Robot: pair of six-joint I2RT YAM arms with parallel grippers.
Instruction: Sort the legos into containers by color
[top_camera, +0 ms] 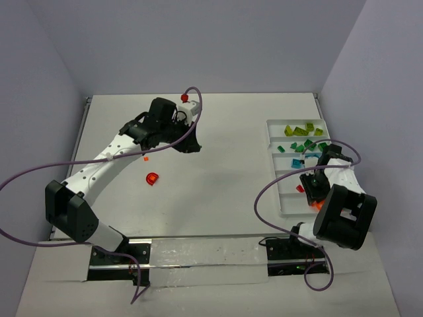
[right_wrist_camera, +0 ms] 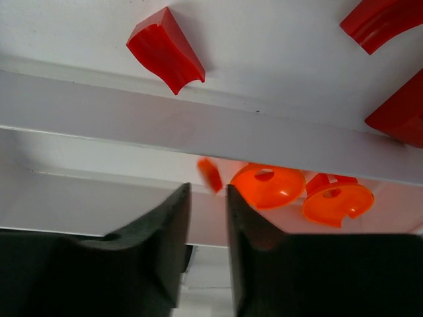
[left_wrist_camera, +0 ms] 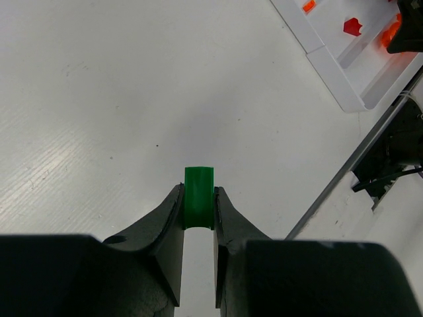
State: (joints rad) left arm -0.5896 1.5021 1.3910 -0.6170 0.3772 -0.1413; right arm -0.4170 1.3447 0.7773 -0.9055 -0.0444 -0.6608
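Note:
My left gripper is shut on a green lego, held above the bare table; in the top view it hangs left of centre. My right gripper is open over the white containers tray. A small orange lego shows blurred just past its fingertips, touching neither finger. Two rounded orange legos lie in the same compartment. Beyond a white divider, red legos lie in the neighbouring compartment. A red lego and a tiny orange one lie on the table.
Lime green legos fill the tray's far compartment, with dark green and teal ones in those just nearer. Purple cables loop off both arms. The table's right edge runs close beside the tray. The arm bases stand at the near edge.

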